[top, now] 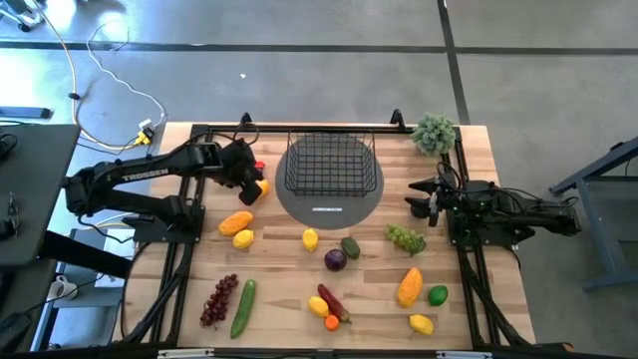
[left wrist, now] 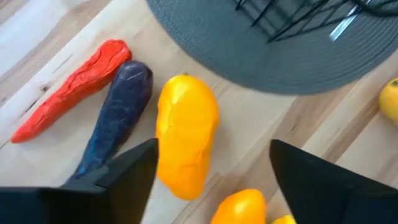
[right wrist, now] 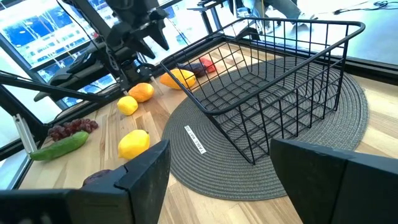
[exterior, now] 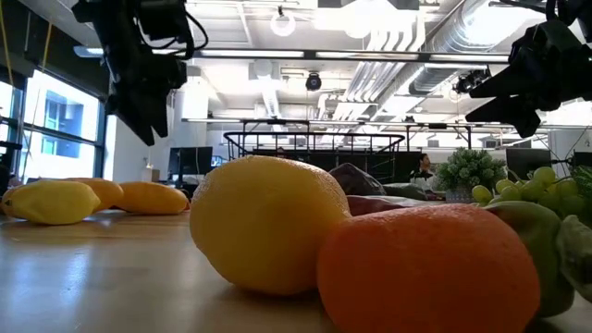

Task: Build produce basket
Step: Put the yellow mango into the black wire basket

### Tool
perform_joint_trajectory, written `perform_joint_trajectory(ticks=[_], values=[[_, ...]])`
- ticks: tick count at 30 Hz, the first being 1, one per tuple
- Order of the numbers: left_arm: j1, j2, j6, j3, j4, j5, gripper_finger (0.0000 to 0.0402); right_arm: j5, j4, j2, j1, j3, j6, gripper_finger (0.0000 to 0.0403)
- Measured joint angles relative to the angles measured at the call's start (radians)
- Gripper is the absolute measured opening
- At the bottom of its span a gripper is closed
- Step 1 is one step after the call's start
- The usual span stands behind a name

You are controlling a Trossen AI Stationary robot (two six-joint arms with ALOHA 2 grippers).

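The left gripper (top: 249, 178) hangs open over a yellow fruit (left wrist: 185, 140) just left of the round grey mat (top: 329, 204). On that mat, at the far middle of the surface (top: 289, 284), sits the empty basket (top: 330, 163). The right gripper (top: 419, 197) waits open to the mat's right.

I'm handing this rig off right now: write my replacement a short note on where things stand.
Left gripper: open, empty, above the yellow fruit lying beside the eggplant and red chili, left of the basket.
Right gripper: open, empty, right of the grey mat, facing the basket.
Done: nothing; the basket is empty on the mat.
Left: all produce still on the table, including grapes, cucumber, plum.
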Motion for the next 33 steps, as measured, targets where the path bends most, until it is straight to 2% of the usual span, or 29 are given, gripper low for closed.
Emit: perform_joint_trajectory(ticks=[4, 8, 23, 33], values=[[0.016, 0.038, 0.052, 0.000, -0.035, -0.001, 0.0357, 0.000, 0.000, 0.000, 0.000, 0.000, 0.000, 0.0256], [0.024, 0.090, 0.107, 0.000, -0.050, -0.004, 0.0384, 0.000, 0.000, 0.000, 0.000, 0.000, 0.000, 0.0256], [0.023, 0.293, 0.168, 0.000, -0.020, -0.004, 0.0388, 0.000, 0.000, 0.000, 0.000, 0.000, 0.000, 0.0256], [0.023, 0.375, 0.167, -0.001, 0.037, -0.004, 0.0388, 0.000, 0.000, 0.000, 0.000, 0.000, 0.000, 0.0256]])
